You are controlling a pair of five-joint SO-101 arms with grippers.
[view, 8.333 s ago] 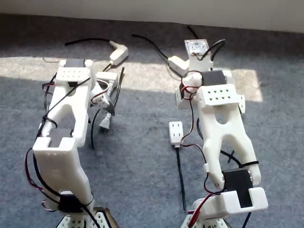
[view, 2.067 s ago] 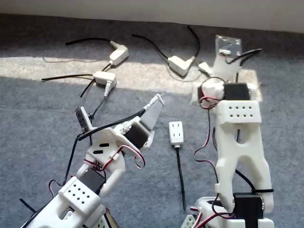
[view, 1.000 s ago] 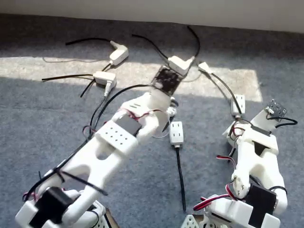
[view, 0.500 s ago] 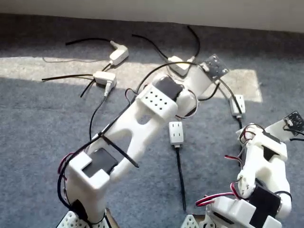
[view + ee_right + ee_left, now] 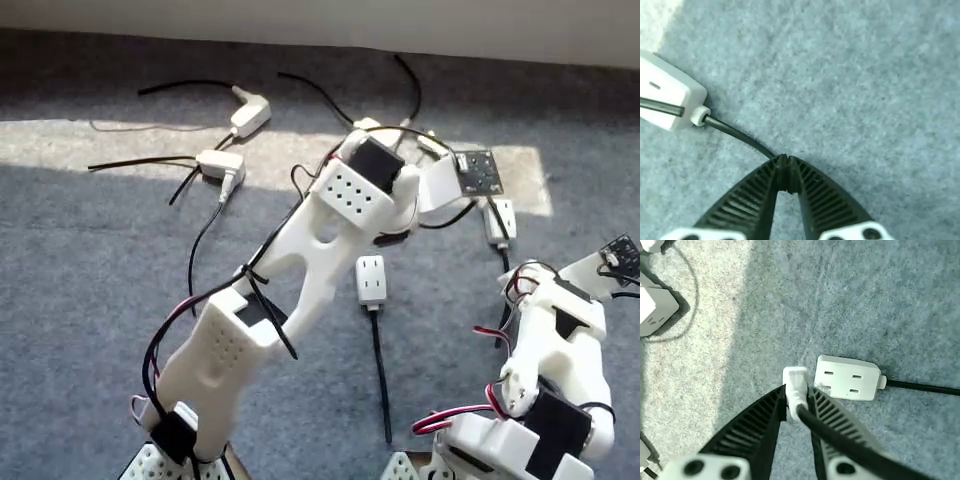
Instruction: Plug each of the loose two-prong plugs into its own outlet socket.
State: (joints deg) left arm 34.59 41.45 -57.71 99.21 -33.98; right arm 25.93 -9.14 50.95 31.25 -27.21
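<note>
My left gripper (image 5: 797, 396) is shut on a white two-prong plug (image 5: 794, 382) whose black cord trails back between the fingers. The plug's tip hangs just beside a white outlet socket (image 5: 847, 377) lying flat on the carpet. From above, my left arm (image 5: 340, 210) stretches diagonally to the outlet socket (image 5: 500, 218) at the right. A second outlet socket (image 5: 371, 279) lies mid-carpet. My right gripper (image 5: 785, 174) is shut with nothing held, over the black cord (image 5: 735, 135) of a white outlet socket (image 5: 667, 97).
Two white outlet sockets with plugs (image 5: 250, 113) (image 5: 222, 163) in them lie at the far left in a sunlit patch. My right arm (image 5: 555, 335) is folded back at the near right. A black cord (image 5: 380, 370) runs toward me from the middle socket.
My left arm has swung rightward across the carpet with the plug, its wrist now beside the right outlet socket. The right arm has folded back and has stayed still for the last half second.
</note>
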